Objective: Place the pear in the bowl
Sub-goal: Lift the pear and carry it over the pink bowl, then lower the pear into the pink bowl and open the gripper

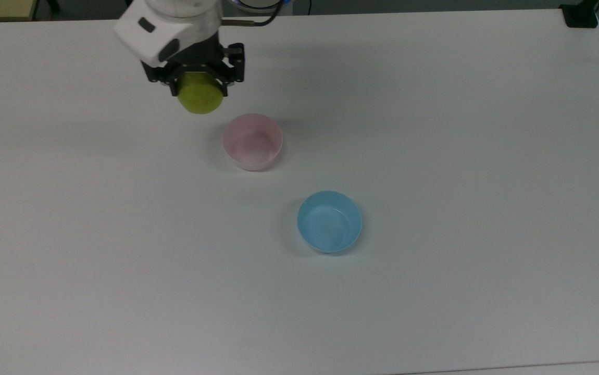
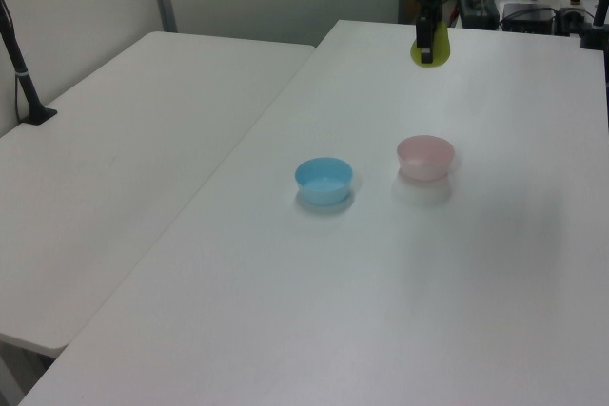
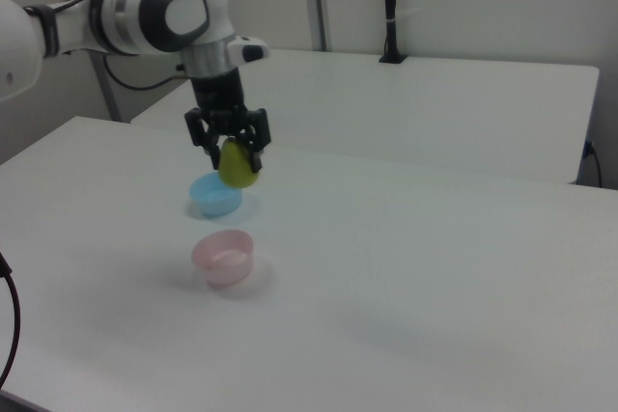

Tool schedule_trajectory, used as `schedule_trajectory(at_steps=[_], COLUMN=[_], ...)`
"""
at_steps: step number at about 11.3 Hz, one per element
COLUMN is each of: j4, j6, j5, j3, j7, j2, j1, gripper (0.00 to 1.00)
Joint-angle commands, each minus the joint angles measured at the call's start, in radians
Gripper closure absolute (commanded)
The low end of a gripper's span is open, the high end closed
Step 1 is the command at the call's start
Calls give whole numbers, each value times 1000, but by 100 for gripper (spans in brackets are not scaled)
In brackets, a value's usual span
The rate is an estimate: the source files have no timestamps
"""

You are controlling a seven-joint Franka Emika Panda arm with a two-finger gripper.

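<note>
Transport step in hand: pear carried above the tabletop, not yet over the bowl.

Claw [image 1: 199, 83] is pinching the pear [image 1: 200, 99] by its upper part, the fat end hanging down, well clear of the tabletop [image 1: 435, 156] in the left and right views. In the top view the pear sits toward the tabletop's far edge, to the top view's left of the pink bowl [image 1: 252, 141] and near it, not above its opening. The bowl stands empty toward the middle of the tabletop; a light blue bowl [image 1: 329, 221] stands apart from it, nearer the tabletop's centre. Judgement: the next move calls for a short sideways carry until the pear hangs over the pink bowl's opening, then a descent and release. The blue bowl must not be taken for the target.
</note>
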Motion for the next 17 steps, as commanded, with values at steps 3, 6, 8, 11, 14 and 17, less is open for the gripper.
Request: schedule_trajectory(at_steps=[3,6,8,11,14,17], j4=[-223,-341,-374,-426,-426,-424], j6=[97,241,317,407,452,479], j5=[9,8,9,8,8,8], j3=[-10,-10,-10,-10,-10,-10], j7=[48,48,47,47,48,48], j2=[-101,-96,-81,-46,-4,14], j1=[90,101,101,116,115,113], gripper=[64,64,63,62,56,46])
